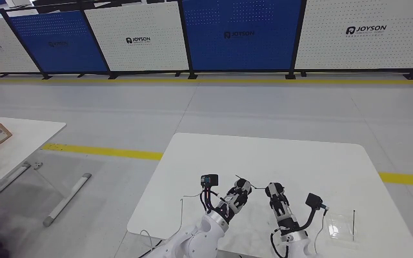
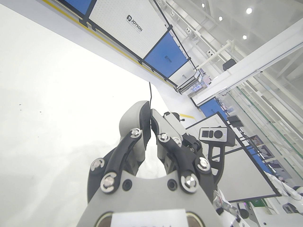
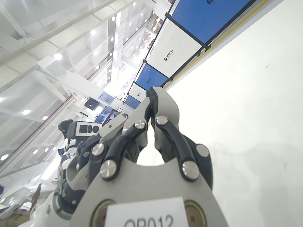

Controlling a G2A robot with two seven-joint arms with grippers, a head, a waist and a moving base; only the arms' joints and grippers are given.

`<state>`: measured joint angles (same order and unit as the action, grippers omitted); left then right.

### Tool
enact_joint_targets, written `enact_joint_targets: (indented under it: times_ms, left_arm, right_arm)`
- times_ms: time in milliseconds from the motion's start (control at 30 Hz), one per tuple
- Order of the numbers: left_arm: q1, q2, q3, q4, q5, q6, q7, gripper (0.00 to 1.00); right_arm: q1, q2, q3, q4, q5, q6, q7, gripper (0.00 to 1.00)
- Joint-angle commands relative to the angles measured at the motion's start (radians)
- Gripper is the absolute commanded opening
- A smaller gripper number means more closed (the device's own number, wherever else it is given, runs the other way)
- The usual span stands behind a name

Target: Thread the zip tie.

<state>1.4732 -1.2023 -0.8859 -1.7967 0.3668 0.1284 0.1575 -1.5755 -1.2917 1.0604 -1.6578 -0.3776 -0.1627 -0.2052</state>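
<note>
You have a matt, smooth table (image 1: 310,161); left gripper (image 2: 150,109) matt grey and black, pads (image 2: 144,124) ribbed black rubber, pins (image 2: 136,132) bright metal; zip tie (image 2: 150,93) black plastic.

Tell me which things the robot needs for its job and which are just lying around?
For the job: zip tie, left gripper, right gripper.
Just lying about: clear plastic packet, spare black tie.

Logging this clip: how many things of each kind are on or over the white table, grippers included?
Zip ties: 2, the held thin black plastic zip tie and the loose thin black plastic zip tie lying on the white table.
Bags: 1, the clear plastic bag.
Grippers: 2, the left gripper and the right gripper.
Total: 5.
</note>
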Motion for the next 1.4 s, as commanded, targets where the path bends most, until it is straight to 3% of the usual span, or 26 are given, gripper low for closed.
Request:
enact_joint_targets:
  times_ms: [0,400,933,1367]
  left_arm:
    - [0.000,0.000,0.000,0.000,0.000,0.000,0.000,0.00]
    - [0.000,0.000,0.000,0.000,0.000,0.000,0.000,0.00]
    - [0.000,0.000,0.000,0.000,0.000,0.000,0.000,0.00]
    - [0.000,0.000,0.000,0.000,0.000,0.000,0.000,0.00]
  right_arm:
    - [0.000,0.000,0.000,0.000,0.000,0.000,0.000,0.00]
    - [-0.028,0.000,0.038,-0.013,0.020,-0.026,0.007,0.00]
    - [-0.006,-0.015,0.020,-0.001,0.001,0.006,0.023,0.00]
    - [0.013,-0.027,0.009,0.022,0.050,-0.005,0.062,0.00]
